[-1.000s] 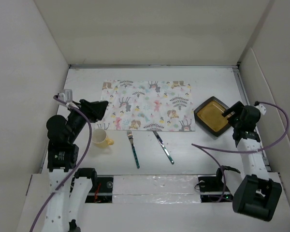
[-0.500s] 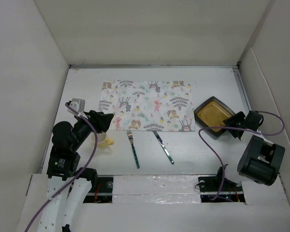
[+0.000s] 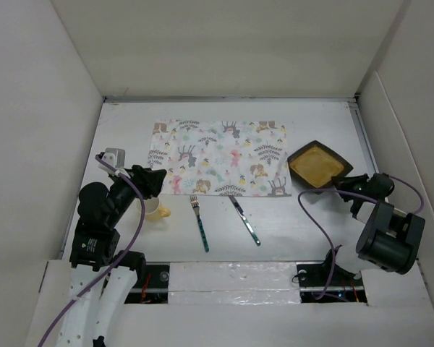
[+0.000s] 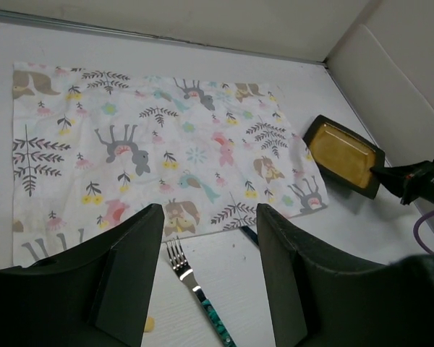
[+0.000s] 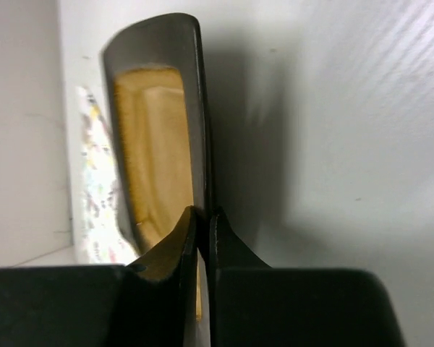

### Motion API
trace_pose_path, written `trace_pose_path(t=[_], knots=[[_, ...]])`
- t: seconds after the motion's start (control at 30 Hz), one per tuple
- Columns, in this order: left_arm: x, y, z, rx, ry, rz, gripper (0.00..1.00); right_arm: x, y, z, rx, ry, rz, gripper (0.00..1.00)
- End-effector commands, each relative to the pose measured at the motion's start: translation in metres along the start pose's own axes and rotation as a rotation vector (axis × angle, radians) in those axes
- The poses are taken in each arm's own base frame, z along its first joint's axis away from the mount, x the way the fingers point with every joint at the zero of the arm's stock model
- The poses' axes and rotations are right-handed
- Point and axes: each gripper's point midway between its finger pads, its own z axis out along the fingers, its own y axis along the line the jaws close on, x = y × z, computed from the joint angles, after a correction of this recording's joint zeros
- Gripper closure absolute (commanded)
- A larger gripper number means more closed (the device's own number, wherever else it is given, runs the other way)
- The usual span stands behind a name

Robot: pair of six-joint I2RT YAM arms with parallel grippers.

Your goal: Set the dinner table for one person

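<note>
Right gripper (image 3: 338, 185) pinches dark plate (image 3: 318, 164) rim; left gripper (image 3: 156, 178) agape near yellow cup (image 3: 153, 210).

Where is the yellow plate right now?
In the top view the plate is at the right side of the dinner table, just past the right edge of the placemat, its near rim pinched by the right gripper.

Matt white surface (image 3: 130, 123), printed cloth placemat (image 3: 220, 155), glossy dark-rimmed plate (image 3: 318, 165) with a smooth amber inside, shiny metal fork (image 3: 200, 223) with a speckled teal handle, dull black plastic fingers (image 4: 126, 278)
</note>
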Motion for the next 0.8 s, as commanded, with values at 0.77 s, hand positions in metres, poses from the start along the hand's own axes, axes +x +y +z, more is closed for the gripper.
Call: trace_pose_path(t=[0.77], knots=[[-0.01,0.013,0.0,-0.081,-0.059,-0.011,0.45,0.082,0.299,-0.087,-0.789,0.207,-0.535,1.0]])
